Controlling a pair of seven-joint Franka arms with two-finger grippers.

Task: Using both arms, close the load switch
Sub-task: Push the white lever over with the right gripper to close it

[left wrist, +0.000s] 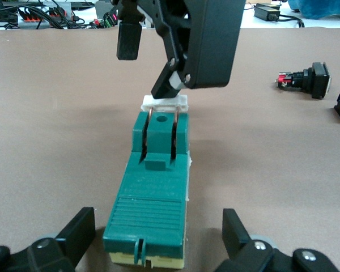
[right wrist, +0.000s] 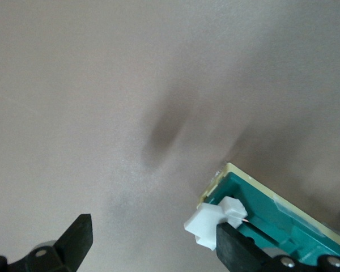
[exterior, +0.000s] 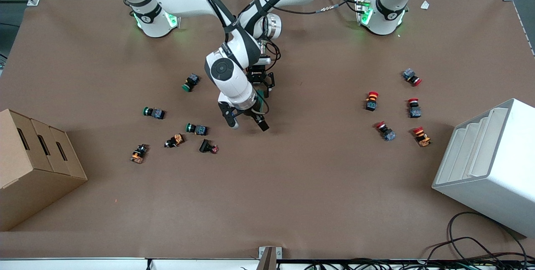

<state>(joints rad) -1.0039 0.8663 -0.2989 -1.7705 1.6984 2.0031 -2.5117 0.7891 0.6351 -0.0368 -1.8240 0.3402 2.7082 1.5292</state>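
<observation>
My left wrist view has the best seat: the switch point(left wrist: 153, 198) lies flat on the table point(left wrist: 56, 141), green ribbed body closest to that camera, long axis running straight away from it, white lever point(left wrist: 165, 103) at the end away from it. My left fingers point(left wrist: 79, 232) are spread wide on either side of the near end, touching nothing. My right gripper point(left wrist: 153, 62) sits over the lever end, one fingertip touching the lever's top.

The right wrist view only catches a corner of the switch point(right wrist: 272, 209), cream base edge and the lever point(right wrist: 215, 221) poking out, one right finger point(right wrist: 232, 243) right against it and the other point(right wrist: 76, 238) well apart. So open there too, nothing clamped.

From the front you barely see the switch point(exterior: 260, 94), just a green sliver mid-table between the grippers. My right gripper point(exterior: 246, 123) is a little above the table, fingers spread; my left gripper point(exterior: 262, 81) is mostly hidden under my right arm, so only the wrist view shows its fingers. As far as I can tell, the long axis runs from the robots' edge of the table toward the front camera, lever toward the camera.

Green buttons point(exterior: 196, 128) are scattered toward the right arm's end, red buttons point(exterior: 372, 100) toward the left arm's end. There's a cardboard box point(exterior: 29, 165) and a white rack point(exterior: 489, 165) at the table's ends.
</observation>
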